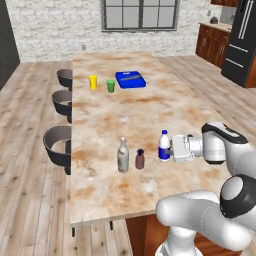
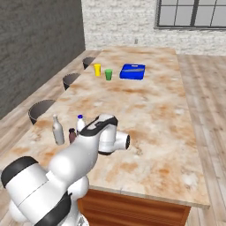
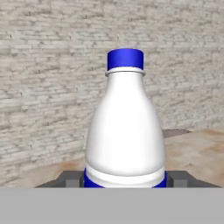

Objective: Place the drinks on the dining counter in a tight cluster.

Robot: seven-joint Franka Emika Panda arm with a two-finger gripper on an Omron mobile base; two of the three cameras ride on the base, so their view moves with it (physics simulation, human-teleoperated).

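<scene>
The white bottle with a blue label and blue cap [image 1: 164,146] [image 2: 80,123] stands upright on the marbled dining counter [image 1: 125,107] near its front end. My gripper [image 1: 168,150] reaches in level from the right, and its fingers press both sides of the bottle's middle. In the hand view the grey fingers [image 3: 70,178] flank the blue label. Just left of it stand the short dark-brown bottle [image 1: 140,160] [image 2: 72,135] and the taller grey-beige glass bottle [image 1: 123,155] [image 2: 58,130], close together but apart.
A yellow cup [image 1: 93,82], a green cup [image 1: 110,86] and a blue tray [image 1: 130,79] sit at the counter's far end. Dark round stools [image 1: 56,144] line the left side. A black fridge [image 1: 242,42] stands at the far right.
</scene>
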